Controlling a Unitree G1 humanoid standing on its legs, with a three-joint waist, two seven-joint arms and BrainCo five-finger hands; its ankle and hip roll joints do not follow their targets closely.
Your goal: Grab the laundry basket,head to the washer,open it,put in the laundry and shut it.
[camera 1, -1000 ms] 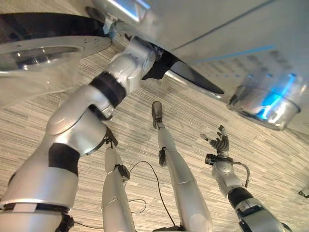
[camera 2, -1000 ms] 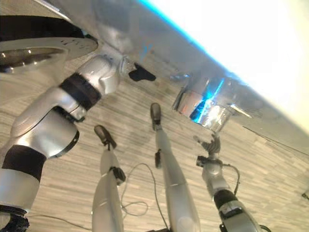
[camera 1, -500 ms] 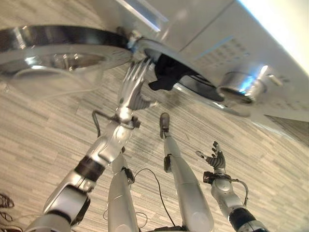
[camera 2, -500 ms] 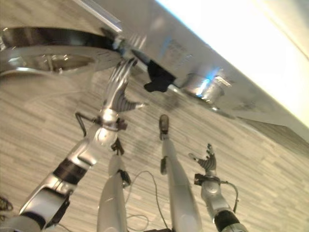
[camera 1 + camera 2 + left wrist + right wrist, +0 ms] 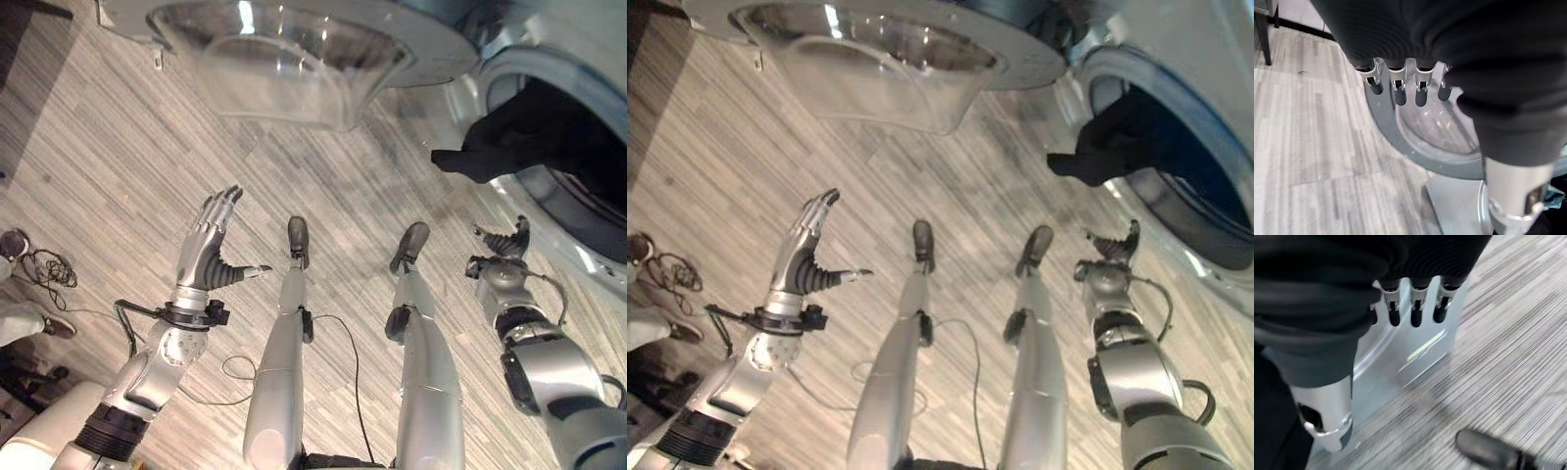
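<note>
Left eye view looks down on a washer with its round door swung wide open, the clear bowl-shaped window of that door hanging above and ahead of the left hand. That hand is held up over the grey striped floor, its fingers straight and together and the thumb stuck out to the side, with nothing in it. In the left wrist view the dark fingertips point toward the door's grey ring and glass, apart from it. The right hand sits low at the washer's side, just below the drum opening, and its fingers look loosely extended and empty, though it is small here and partly turned away, so this is a fair reading rather than a sure one. In the right wrist view its fingers reach straight toward the washer's pale front, not touching it. Dark laundry hangs over the lip of the drum opening, above the right hand and well to the right of the left hand, one flap poking out past the rim. Behind the left hand, a person's shoe rests on the floor.
</note>
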